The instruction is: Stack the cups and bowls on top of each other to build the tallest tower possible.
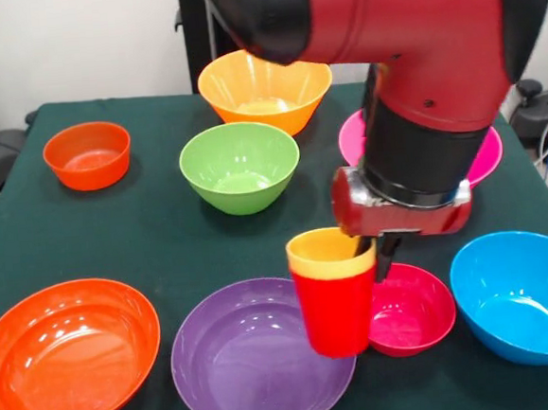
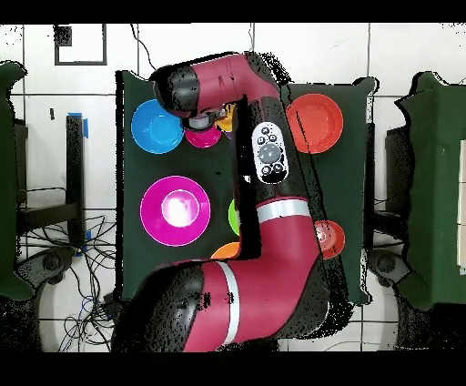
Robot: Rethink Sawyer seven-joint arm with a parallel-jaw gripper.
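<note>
A yellow cup [image 1: 325, 251] sits nested inside a red cup [image 1: 336, 309], and together they make a short tower near the front of the table. My gripper [image 1: 373, 254] is shut on the yellow cup's right rim, one finger inside and one dark finger [image 1: 384, 256] outside. The pair stands upright between the purple bowl [image 1: 249, 364] and the small crimson-pink bowl [image 1: 417, 310]; whether it touches the table I cannot tell. In the overhead view only a yellow bit of the cup [image 2: 226, 116] shows beside the arm, and the gripper is hidden.
Bowls ring the cups: blue [image 1: 523, 295], large orange-red [image 1: 67, 354], green [image 1: 240, 165], light orange [image 1: 265, 87], small orange [image 1: 87, 155], and magenta-pink [image 1: 487, 155] partly behind the arm. From above, the arm [image 2: 264, 155] covers the table's middle.
</note>
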